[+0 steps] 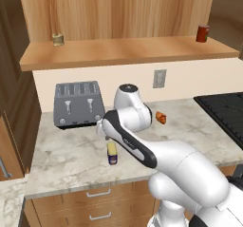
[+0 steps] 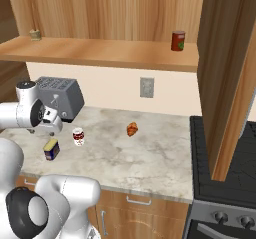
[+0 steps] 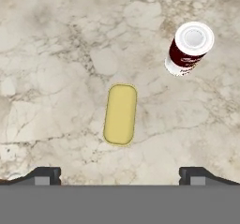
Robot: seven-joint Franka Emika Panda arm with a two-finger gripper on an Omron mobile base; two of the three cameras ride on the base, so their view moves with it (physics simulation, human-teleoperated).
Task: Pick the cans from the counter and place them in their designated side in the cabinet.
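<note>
On the marbled counter (image 2: 145,158) stands the dark blue can with a yellow top (image 2: 51,149) (image 1: 112,153). Its oblong yellow top (image 3: 120,114) lies centred between my fingertips in the hand view. My gripper (image 3: 120,176) (image 2: 50,134) hangs open a little above it, pointing down, holding nothing. The red-and-white can (image 2: 78,136) (image 3: 189,48) with a pale lid stands upright just to the right of the blue one. Above, the cabinet shelf (image 1: 128,50) (image 2: 100,50) runs along the wall.
A grey toaster (image 1: 78,103) (image 2: 60,99) stands behind the cans. A croissant (image 1: 161,118) (image 2: 132,129) lies further right. The shelf holds an olive can (image 1: 58,39) at its left and a dark red can (image 1: 202,33) (image 2: 178,40) at its right. A black stove (image 1: 223,112) borders the counter.
</note>
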